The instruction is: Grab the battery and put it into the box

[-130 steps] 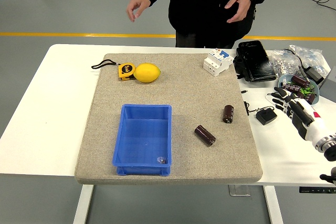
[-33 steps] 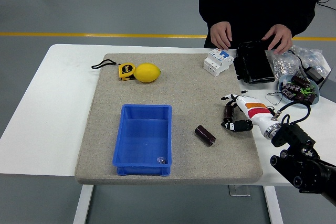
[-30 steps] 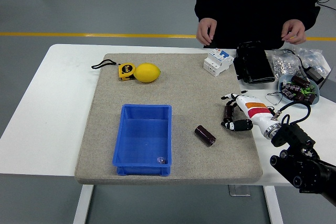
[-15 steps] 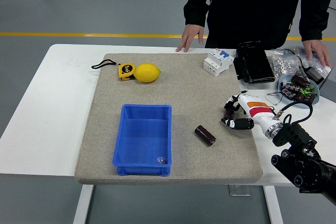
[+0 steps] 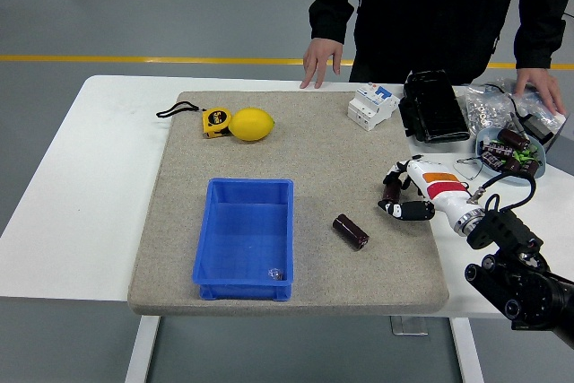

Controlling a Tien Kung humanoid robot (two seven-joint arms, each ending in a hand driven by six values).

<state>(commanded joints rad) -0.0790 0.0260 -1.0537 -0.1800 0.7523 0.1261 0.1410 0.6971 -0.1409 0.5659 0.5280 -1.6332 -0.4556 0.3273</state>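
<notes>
A dark cylindrical battery [image 5: 390, 191] stands on the grey mat at its right side, inside my right hand [image 5: 400, 191]. The fingers curl over it from above and the thumb closes below, so the hand is shut on it. A second dark battery [image 5: 351, 230] lies free on the mat, left of and below the hand. The blue box [image 5: 244, 238] sits at the mat's lower middle, open, with a small object in its front right corner. My left arm is out of view.
A lemon [image 5: 251, 124] and yellow tape measure [image 5: 215, 121] lie at the mat's far left. A white breaker [image 5: 371, 105], black case [image 5: 434, 106], bags and a bowl of parts [image 5: 509, 151] stand at far right. A person's hands [image 5: 318, 61] rest on the far edge.
My right arm reached in from the right and closed its fingers around the standing battery. The person's hands moved from the air to the table's far edge and the bags.
</notes>
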